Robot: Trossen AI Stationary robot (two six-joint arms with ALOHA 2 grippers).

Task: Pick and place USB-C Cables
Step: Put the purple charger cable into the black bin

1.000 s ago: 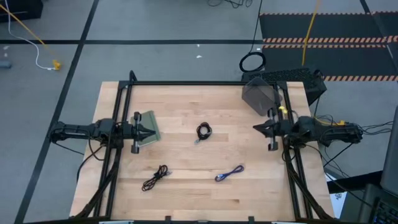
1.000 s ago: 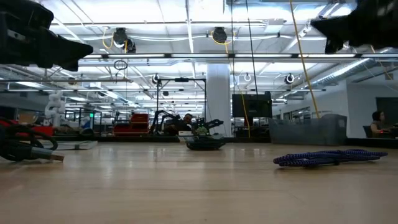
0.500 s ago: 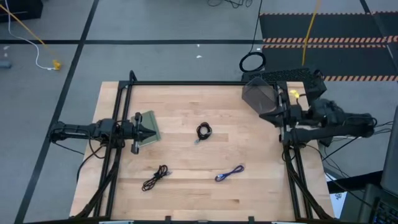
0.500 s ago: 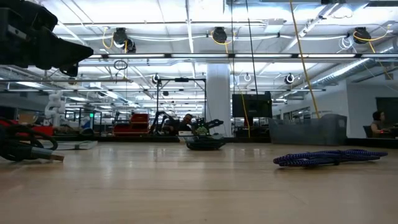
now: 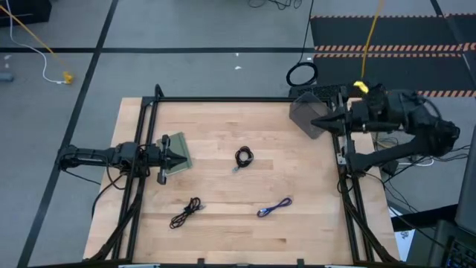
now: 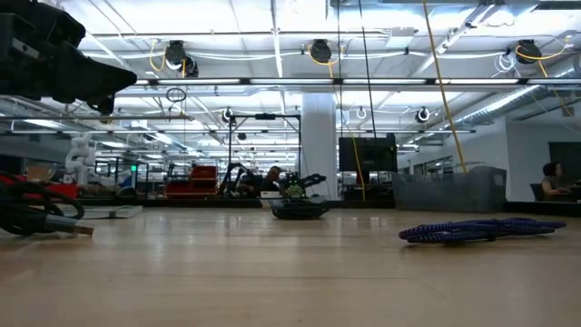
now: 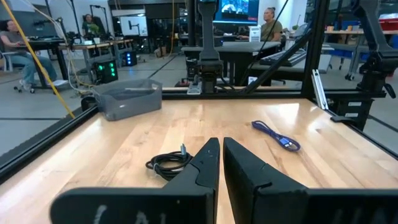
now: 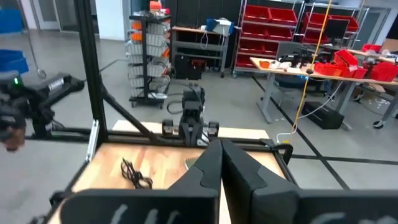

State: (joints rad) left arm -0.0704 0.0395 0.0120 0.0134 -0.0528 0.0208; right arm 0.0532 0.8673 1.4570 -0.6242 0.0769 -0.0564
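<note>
Three USB-C cables loose on counter (image 5: 223, 231), well apart: coiled black cable (image 5: 243, 157) near middle, stretched black cable (image 5: 185, 213) toward near-left, blue-purple cable (image 5: 274, 208) toward near-right; none touched. Grey bin (image 5: 306, 115) at far-right corner. Green pad (image 5: 178, 152) at left edge, under left end effector (image 5: 178, 155), fingers pressed together w/ only a thin slit, parked low, pointing inward. Right end effector (image 5: 318, 120) raised over bin, fingers likewise pressed together, holding nothing. Black cord ring (image 5: 301, 74) on floor and yellow cord (image 5: 370, 37) hanging from above beyond counter.
</note>
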